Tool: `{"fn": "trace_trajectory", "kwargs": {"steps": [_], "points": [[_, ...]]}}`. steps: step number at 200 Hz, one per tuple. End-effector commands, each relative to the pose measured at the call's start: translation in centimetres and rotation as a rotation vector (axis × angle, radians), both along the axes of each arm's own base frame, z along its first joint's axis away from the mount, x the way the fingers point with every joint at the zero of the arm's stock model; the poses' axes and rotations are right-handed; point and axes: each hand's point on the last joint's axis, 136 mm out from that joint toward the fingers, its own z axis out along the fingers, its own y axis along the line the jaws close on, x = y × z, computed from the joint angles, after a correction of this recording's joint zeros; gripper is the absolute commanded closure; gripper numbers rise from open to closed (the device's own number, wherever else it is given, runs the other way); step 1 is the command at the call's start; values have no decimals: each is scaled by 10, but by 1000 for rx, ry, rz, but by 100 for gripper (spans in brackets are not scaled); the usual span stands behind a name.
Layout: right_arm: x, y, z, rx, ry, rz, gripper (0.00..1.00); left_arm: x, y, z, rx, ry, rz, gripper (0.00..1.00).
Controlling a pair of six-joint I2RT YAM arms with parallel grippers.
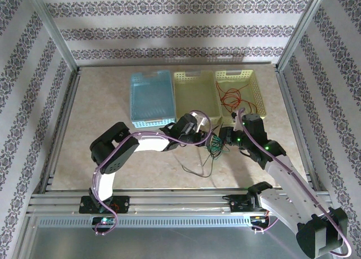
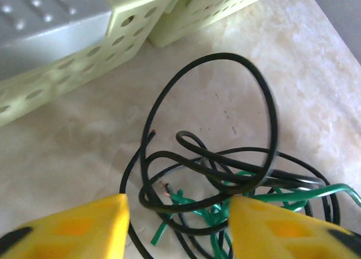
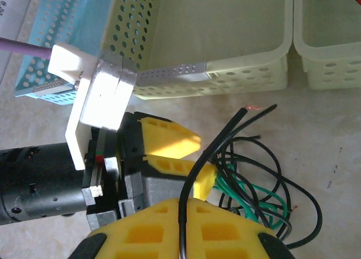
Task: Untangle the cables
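The red cable [image 1: 234, 98] is lying alone in the right basket [image 1: 256, 81], loosely coiled and well apart from the other two, so one wire of three appears to be sorted already. The black cable [image 2: 265, 101] and the green cable [image 2: 316, 192] are sitting in one knot on the table [image 1: 113, 101], just in front of the middle basket [image 1: 194, 75]. Wide black loops are passing over and through the crumpled green strands, and a thin tail is trailing toward the near edge. Neither of these two is in a basket yet. The right gripper [image 3: 180, 205] is pinching the black cable: its fingers are pressed together with the wire running up out of the seam between them. The left gripper [image 2: 177, 205] is hovering low over the knot with its jaws apart. Black and green strands are lying between the two fingers, but nothing is being squeezed. Judging by this, the task is about a third done. What is left is drawing the black loops clear of the green, most likely with one gripper pinning the green while the other pulls, then setting each wire apart. The green is looking tightly kinked, so a hard pull may be dragging the whole knot along rather than freeing it.
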Motion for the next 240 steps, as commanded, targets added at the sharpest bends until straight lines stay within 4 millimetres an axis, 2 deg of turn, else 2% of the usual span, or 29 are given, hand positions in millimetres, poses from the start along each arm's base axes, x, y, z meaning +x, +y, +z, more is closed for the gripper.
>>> {"fn": "trace_trajectory", "kwargs": {"steps": [1,22,35,48,88,138,211,240], "points": [[-5,-4,-12,7,52,-20,89,4,-16,8,-80,-17,-3,81],[-3,-11,-15,-8,68,-54,68,8,-15,9,-88,-22,28,100],[-1,-16,-17,-21,76,-78,59,10,-9,13,-85,-42,53,100],[0,-22,-19,-33,84,-102,55,11,-1,18,-72,-65,76,100],[-1,-21,-35,-46,152,-92,54,6,32,28,-1,-113,144,100],[6,-4,-61,-55,296,-14,54,-5,70,12,122,-118,202,100],[12,20,-84,-52,414,83,55,-16,85,-10,176,-87,207,100],[13,29,-91,-53,448,117,56,-17,86,-12,186,-83,204,100]]}}
